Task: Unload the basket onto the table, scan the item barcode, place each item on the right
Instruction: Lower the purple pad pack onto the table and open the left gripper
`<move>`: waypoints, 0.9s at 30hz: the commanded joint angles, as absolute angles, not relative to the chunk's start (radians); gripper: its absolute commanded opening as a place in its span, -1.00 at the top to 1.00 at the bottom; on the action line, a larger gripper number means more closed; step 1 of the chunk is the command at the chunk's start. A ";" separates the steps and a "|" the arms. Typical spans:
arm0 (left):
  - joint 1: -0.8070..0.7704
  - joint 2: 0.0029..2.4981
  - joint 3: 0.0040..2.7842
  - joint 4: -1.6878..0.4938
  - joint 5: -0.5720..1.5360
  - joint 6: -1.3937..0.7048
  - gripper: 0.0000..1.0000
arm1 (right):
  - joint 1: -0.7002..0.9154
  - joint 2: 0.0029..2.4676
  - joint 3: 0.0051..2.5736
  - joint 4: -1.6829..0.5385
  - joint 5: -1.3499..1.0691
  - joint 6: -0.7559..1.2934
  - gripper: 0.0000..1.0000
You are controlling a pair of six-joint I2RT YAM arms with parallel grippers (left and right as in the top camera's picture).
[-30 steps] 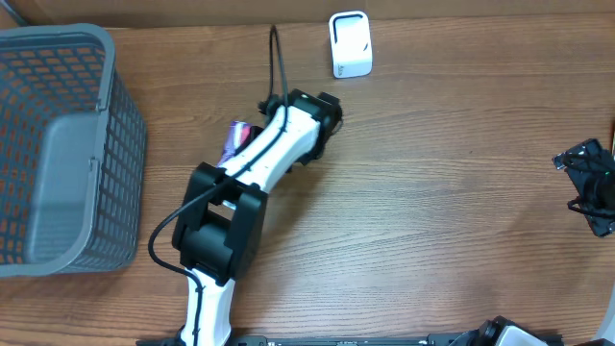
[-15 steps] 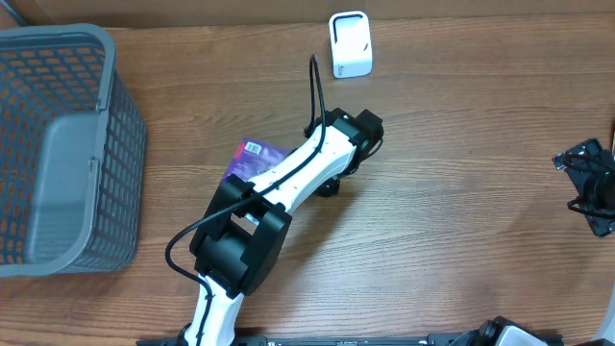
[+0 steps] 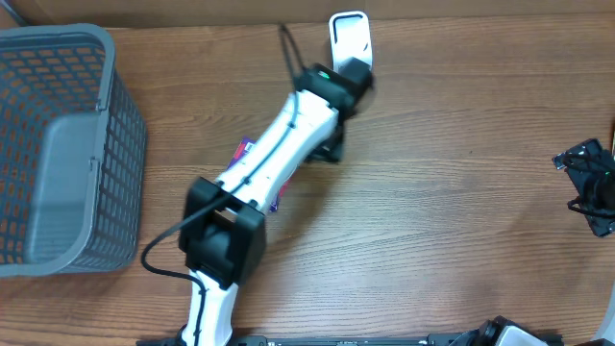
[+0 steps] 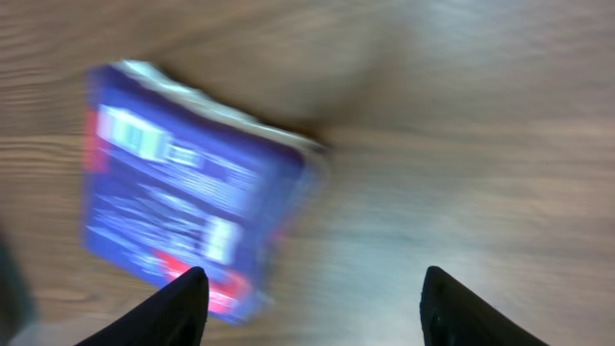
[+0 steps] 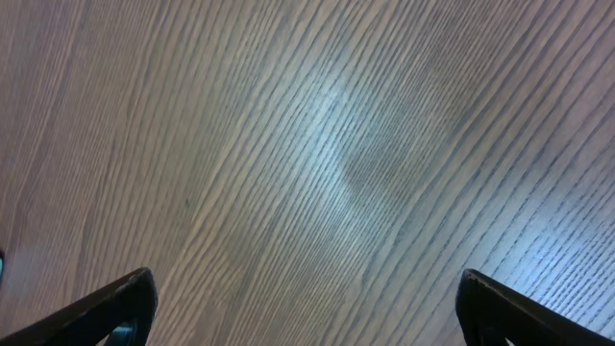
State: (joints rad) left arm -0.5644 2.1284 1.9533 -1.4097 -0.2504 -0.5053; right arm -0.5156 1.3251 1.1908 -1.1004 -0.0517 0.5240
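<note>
The item is a purple packet (image 4: 183,192) lying flat on the wooden table, its printed side with white labels facing up, blurred by motion. In the overhead view only slivers of the packet (image 3: 245,151) show beside my left arm. My left gripper (image 4: 312,308) hangs above the table just right of the packet, open, with nothing between its fingers. From overhead the left gripper (image 3: 332,146) sits under the wrist, close below the white scanner (image 3: 350,38). My right gripper (image 5: 307,308) is open over bare wood at the table's right edge (image 3: 588,187).
A grey mesh basket (image 3: 125,144) stands at the far left. The white scanner stands upright at the back edge of the table. The left arm stretches diagonally from the front edge towards the scanner.
The left gripper has opened wider and its wrist has swung right, then back up towards the scanner. The purple packet lies on the table, free of the fingers. The right arm has not moved.
</note>
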 commanded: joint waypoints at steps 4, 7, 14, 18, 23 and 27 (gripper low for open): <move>-0.295 2.122 1.957 -1.417 -0.294 -0.459 -0.27 | -0.517 1.319 1.195 -1.097 -0.046 0.531 -1.00; -0.195 2.122 1.957 -1.365 -0.192 -0.377 0.16 | -0.517 1.319 1.195 -1.097 -0.046 0.531 -1.00; -0.076 2.123 1.941 -1.300 -0.081 -0.311 0.82 | -0.517 1.319 1.195 -1.097 -0.046 0.531 -1.00; -0.070 2.123 1.888 -1.292 -0.119 -0.316 0.91 | -0.517 1.319 1.195 -1.097 -0.046 0.531 -1.00; -0.070 2.123 1.747 -1.255 -0.191 -0.382 0.91 | -0.517 1.319 1.195 -1.097 -0.046 0.531 -1.00; -0.075 2.123 1.668 -1.227 -0.166 -0.397 0.92 | -0.517 1.319 1.195 -1.097 -0.046 0.531 -1.00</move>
